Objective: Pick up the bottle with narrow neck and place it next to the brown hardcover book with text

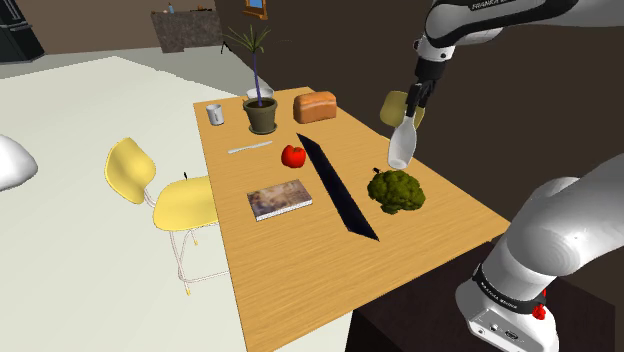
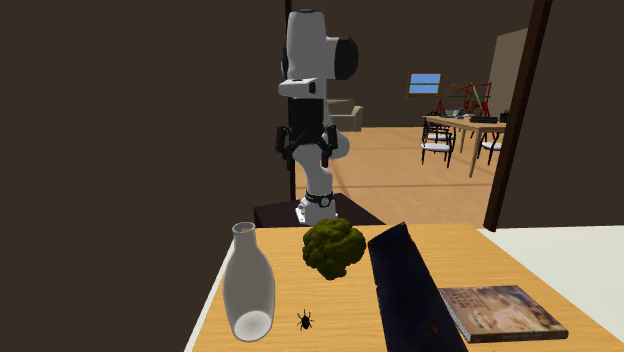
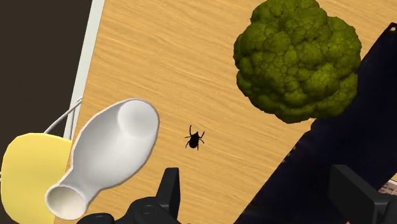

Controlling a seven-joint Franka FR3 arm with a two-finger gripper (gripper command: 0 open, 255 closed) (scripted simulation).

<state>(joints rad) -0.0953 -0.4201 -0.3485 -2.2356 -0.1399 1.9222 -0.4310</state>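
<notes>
Pincer [image 3: 257, 194] open, empty, hanging well above the wooden worktop [image 3: 165, 57]. The target is the white narrow-necked bottle [image 3: 108, 156]. It stands upright near the worktop's edge, with a small black bug-shaped thing [image 3: 195, 138] just beside it and a knobbly green broccoli head [image 3: 297, 57] further along.

Risks as I see them:
- The bottle sits outside my fingers [image 3: 169, 191], not between them. A straight descent from here would put a finger on its shoulder or mouth and tip it.
- The edge is close on its outer side. A sideways nudge would likely send it off, toward the yellow chair [image 3: 28, 172] past that edge.
- The neck tapers and looks smooth. If I pinch too high, it may slide or swing in the grip.
- The route to the flat book with the mottled brown-grey cover [image 1: 280, 199] crosses a long black slab [image 1: 335, 185]. If I carry low, the base could clip it or the broccoli.
- A red apple [image 1: 293, 156] lies near the book, so a tight set-down could bump it.
</notes>
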